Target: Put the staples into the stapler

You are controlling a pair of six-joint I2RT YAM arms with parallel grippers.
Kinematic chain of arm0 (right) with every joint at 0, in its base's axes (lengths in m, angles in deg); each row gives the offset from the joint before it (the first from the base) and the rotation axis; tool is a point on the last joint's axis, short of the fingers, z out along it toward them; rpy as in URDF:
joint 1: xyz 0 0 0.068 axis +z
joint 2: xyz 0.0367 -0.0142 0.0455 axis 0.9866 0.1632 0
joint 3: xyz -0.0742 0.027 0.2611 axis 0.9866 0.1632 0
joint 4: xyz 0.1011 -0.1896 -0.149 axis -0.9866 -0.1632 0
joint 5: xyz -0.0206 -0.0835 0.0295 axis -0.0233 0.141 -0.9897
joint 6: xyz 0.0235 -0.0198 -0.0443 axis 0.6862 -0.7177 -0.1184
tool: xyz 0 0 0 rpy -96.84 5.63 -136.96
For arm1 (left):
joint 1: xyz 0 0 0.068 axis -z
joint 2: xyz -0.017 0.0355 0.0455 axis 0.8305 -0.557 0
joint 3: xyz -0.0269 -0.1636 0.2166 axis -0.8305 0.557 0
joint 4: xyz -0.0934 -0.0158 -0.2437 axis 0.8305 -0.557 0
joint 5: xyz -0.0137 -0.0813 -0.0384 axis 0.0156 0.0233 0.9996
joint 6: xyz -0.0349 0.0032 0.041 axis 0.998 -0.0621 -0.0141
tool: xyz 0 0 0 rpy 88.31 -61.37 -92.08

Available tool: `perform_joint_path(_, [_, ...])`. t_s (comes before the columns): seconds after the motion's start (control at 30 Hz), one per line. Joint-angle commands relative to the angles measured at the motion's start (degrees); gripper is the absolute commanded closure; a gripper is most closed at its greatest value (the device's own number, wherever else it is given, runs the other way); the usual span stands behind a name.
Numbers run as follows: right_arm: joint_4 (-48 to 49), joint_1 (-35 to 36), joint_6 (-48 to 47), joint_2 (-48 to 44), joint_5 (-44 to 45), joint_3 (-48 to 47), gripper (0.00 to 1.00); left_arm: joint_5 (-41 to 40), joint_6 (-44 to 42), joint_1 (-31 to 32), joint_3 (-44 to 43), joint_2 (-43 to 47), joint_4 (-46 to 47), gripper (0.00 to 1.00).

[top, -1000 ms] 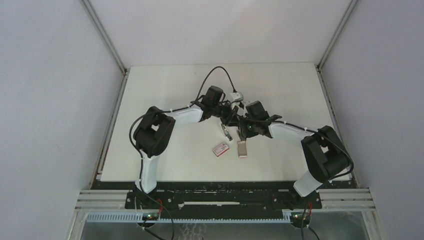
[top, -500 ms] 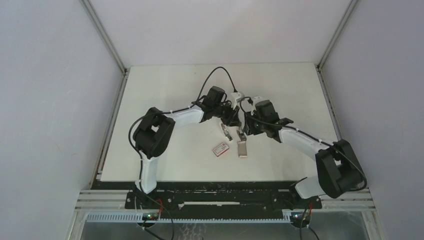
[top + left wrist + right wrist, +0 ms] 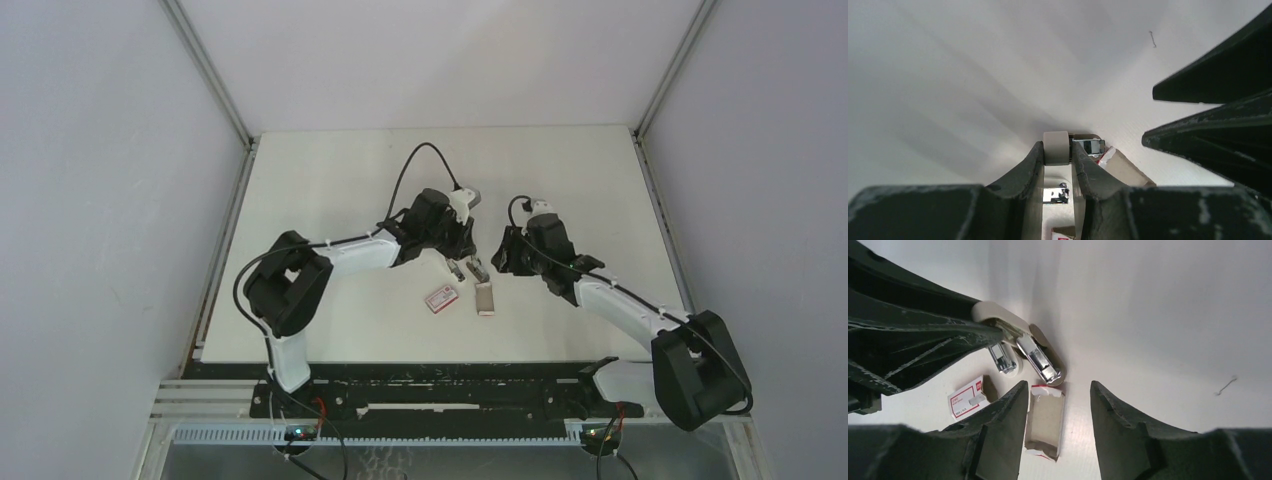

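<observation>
The stapler (image 3: 468,268) is small, white, and hinged open, with its metal arms (image 3: 1040,360) spread just beyond the tray. My left gripper (image 3: 456,250) is shut on its white rear end (image 3: 1056,148). The staples' tray (image 3: 485,298) lies flat on the table, below my right gripper in the right wrist view (image 3: 1048,420). Its inside looks flat grey-brown and I cannot make out separate strips. My right gripper (image 3: 498,258) is open and empty just right of the stapler, its fingers (image 3: 1015,410) straddling the space above the tray.
The red-and-white box sleeve (image 3: 440,297) lies left of the tray, also in the right wrist view (image 3: 965,400). A loose bent staple (image 3: 1225,385) lies on the table to the right. The white table (image 3: 350,180) has walls on three sides.
My right gripper has drawn back to the right, away from the stapler. My left gripper has turned the stapler a little.
</observation>
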Motion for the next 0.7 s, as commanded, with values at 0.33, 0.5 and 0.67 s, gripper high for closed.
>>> perform_joint_path(0.33, [12.95, -0.23, 14.29, 6.58, -3.80, 5.26, 0.58, -16.47, 12.13, 4.43, 8.28, 5.04, 12.53, 0.98])
perform_joint_path(0.5, [13.54, 0.26, 15.16, 8.86, -4.11, 5.26, 0.59, -17.63, 13.22, 5.60, 8.32, 4.90, 12.12, 0.94])
perform_joint_path(0.67, [14.99, 1.02, 16.07, 11.70, -3.52, 5.26, 0.62, -19.55, 13.49, 7.16, 7.67, 4.17, 10.27, 0.92])
